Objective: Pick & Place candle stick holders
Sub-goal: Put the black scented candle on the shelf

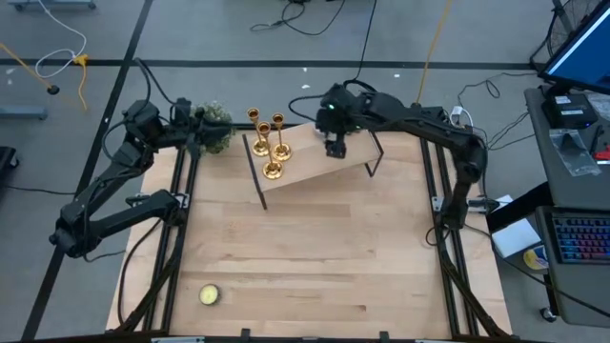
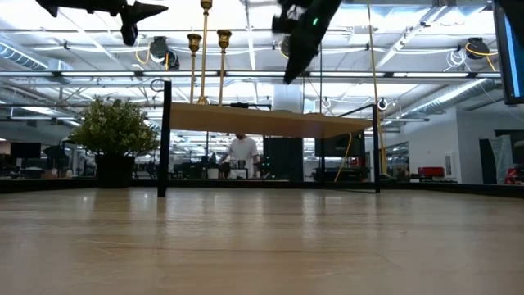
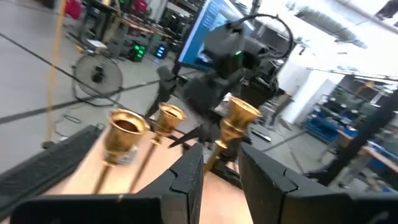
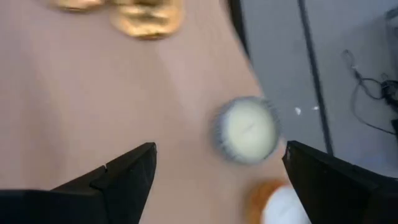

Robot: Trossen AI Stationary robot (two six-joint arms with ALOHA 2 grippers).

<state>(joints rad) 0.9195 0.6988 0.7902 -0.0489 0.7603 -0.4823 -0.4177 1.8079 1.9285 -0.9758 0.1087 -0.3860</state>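
Observation:
Three gold candle stick holders [image 1: 270,143] stand upright by their round bases on the left part of a raised wooden shelf [image 1: 319,162]; their stems and cups show in the low view [image 2: 205,49]. My left gripper [image 1: 197,131] is open and empty, left of the shelf beside a small plant, pointing at the holders' cups [image 3: 169,117]. My right gripper [image 1: 334,145] is wide open and empty, hovering over the shelf to the right of the holders. Its wrist view [image 4: 217,180] looks down on a white tealight disc [image 4: 245,130] on the shelf, with the holders' gold bases [image 4: 146,18] beyond.
The shelf stands on thin black legs [image 2: 164,135] at the table's far middle. A small green plant [image 1: 215,128] stands by its left end. An orange tealight disc [image 4: 273,199] lies on the shelf, and a pale yellow one [image 1: 210,295] on the table near the front left.

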